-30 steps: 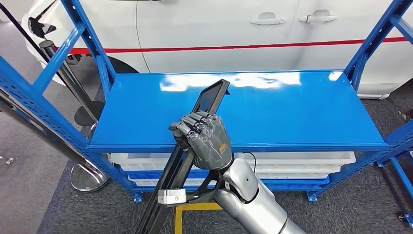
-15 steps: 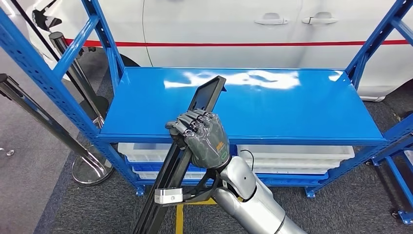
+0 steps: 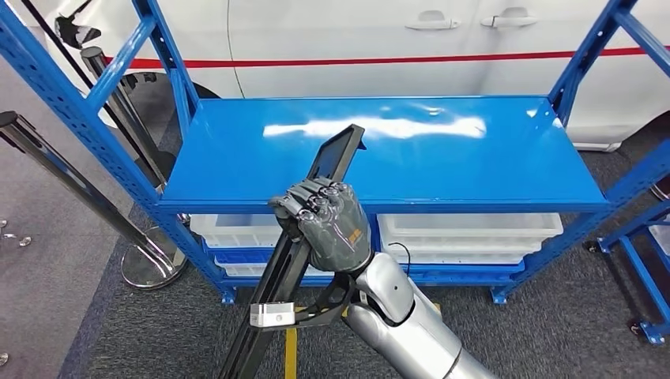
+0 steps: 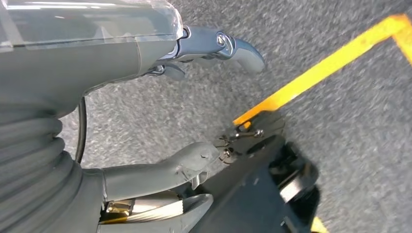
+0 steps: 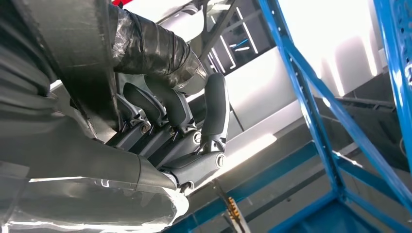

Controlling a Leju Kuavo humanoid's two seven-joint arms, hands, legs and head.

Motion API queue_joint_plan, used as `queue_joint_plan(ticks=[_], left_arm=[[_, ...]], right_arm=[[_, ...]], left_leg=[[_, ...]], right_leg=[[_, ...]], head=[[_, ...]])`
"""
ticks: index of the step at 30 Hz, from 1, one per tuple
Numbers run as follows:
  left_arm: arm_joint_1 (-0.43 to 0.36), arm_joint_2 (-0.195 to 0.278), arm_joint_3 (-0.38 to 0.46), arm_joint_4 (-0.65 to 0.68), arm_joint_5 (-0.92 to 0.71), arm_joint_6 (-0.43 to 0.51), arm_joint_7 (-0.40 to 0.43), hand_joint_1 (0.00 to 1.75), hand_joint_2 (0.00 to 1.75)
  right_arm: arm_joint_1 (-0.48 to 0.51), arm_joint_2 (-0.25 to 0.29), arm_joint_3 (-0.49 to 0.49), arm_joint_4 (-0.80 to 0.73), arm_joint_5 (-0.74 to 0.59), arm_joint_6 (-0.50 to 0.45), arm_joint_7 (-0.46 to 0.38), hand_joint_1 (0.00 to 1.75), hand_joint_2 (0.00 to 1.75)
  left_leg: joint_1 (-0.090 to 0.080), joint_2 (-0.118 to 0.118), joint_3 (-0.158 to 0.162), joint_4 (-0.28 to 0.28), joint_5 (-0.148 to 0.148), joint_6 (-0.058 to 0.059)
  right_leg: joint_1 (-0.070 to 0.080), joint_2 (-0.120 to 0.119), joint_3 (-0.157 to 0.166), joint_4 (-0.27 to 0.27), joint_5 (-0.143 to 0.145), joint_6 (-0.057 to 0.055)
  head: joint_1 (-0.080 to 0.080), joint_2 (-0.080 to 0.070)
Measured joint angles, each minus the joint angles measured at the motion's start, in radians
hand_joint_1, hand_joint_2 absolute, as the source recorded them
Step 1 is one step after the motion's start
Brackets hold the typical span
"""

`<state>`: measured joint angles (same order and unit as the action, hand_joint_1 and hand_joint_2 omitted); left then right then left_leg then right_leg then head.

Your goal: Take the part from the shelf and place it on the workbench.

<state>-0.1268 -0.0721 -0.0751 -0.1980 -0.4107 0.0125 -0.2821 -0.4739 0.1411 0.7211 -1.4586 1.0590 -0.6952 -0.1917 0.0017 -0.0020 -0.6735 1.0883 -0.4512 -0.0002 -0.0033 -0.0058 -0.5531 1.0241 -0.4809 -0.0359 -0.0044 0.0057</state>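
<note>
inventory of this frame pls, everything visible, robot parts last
Part: 1, black, long, gripped mid-length, upper end over the shelf.
Shelf rack: 1, blue, glossy top shelf bare.
Trays: white, stacked on the lower level; count unclear.
Car: 1, white with red stripe, behind the rack.
Barrier posts: 2, chrome, left of the rack.
Floor tape: yellow, on grey carpet.
Right hand: dark grey, holds the part.
Left hand: grey, hangs over the floor, holds nothing.

No readable text, labels, numbers in any view.
</note>
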Motion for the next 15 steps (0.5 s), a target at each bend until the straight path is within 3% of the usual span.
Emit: queue_joint_plan(ticks=[2, 3, 4, 5, 7, 9, 10, 13, 15], left_arm=[[0.000, 0.000, 0.000, 0.000, -0.004, -0.002, 0.003, 0.00, 1.75], [0.000, -0.001, 0.000, 0.000, -0.006, -0.003, 0.003, 0.00, 1.75], [0.000, -0.001, 0.000, 0.000, -0.007, -0.004, 0.004, 0.00, 1.75], [-0.001, -0.001, 0.000, 0.000, -0.007, -0.005, 0.004, 0.00, 1.75], [-0.003, -0.002, 0.000, 0.000, -0.007, -0.005, 0.004, 0.00, 1.75], [-0.006, -0.001, 0.000, -0.003, -0.008, -0.005, 0.004, 0.00, 1.75], [-0.008, -0.001, 0.000, -0.004, -0.008, -0.006, 0.005, 0.00, 1.75], [-0.007, -0.002, 0.000, -0.006, -0.012, -0.011, 0.010, 0.00, 1.75], [-0.007, -0.002, 0.000, -0.006, -0.014, -0.012, 0.012, 0.00, 1.75]], right_arm=[[0.000, 0.003, 0.000, 0.005, -0.001, 0.000, 0.002, 1.75, 1.75], [0.000, 0.004, 0.000, 0.008, -0.001, 0.000, 0.002, 1.75, 1.75], [0.001, 0.004, 0.000, 0.011, -0.001, 0.000, 0.002, 1.75, 1.75], [0.001, 0.004, 0.000, 0.014, -0.001, 0.000, 0.002, 1.75, 1.75], [0.001, 0.004, 0.000, 0.018, -0.001, 0.000, 0.002, 1.75, 1.75], [0.000, 0.004, 0.000, 0.019, -0.001, 0.000, 0.002, 1.75, 1.75], [0.000, 0.005, 0.001, 0.020, -0.001, 0.000, 0.002, 1.75, 1.75], [-0.002, 0.009, 0.001, 0.022, -0.001, 0.000, 0.002, 1.75, 1.75], [-0.002, 0.009, 0.001, 0.022, -0.001, 0.000, 0.002, 1.75, 1.75]], left_leg=[[0.006, 0.000, -0.036, 0.114, -0.085, -0.010], [0.009, 0.000, -0.047, 0.167, -0.111, -0.014], [0.011, 0.000, -0.047, 0.195, -0.117, -0.017], [0.012, 0.000, -0.029, 0.191, -0.105, -0.018], [0.014, 0.000, 0.054, 0.086, -0.060, -0.017], [0.009, -0.002, 0.138, -0.039, -0.045, -0.008], [0.006, -0.003, 0.158, -0.073, -0.048, -0.003], [0.002, -0.002, 0.154, -0.092, -0.035, 0.016], [0.004, 0.003, 0.143, -0.100, -0.016, 0.032]], right_leg=[[0.001, -0.001, -0.019, 0.000, 0.015, -0.006], [0.001, -0.002, -0.030, 0.001, 0.023, -0.005], [0.002, -0.002, -0.042, 0.002, 0.032, -0.004], [0.002, -0.002, -0.054, 0.003, 0.039, -0.003], [0.001, -0.001, -0.073, 0.006, 0.053, 0.003], [0.001, -0.001, -0.084, 0.008, 0.065, 0.013], [0.001, -0.002, -0.087, 0.008, 0.071, 0.019], [-0.002, 0.000, -0.092, 0.010, 0.080, 0.037], [-0.003, 0.004, -0.111, 0.055, 0.032, 0.045]], head=[[0.000, 0.000], [0.000, 0.000], [0.000, 0.000], [-0.001, 0.000], [-0.001, 0.000], [0.000, 0.000], [0.000, 0.000], [0.000, 0.000], [0.000, 0.000]])
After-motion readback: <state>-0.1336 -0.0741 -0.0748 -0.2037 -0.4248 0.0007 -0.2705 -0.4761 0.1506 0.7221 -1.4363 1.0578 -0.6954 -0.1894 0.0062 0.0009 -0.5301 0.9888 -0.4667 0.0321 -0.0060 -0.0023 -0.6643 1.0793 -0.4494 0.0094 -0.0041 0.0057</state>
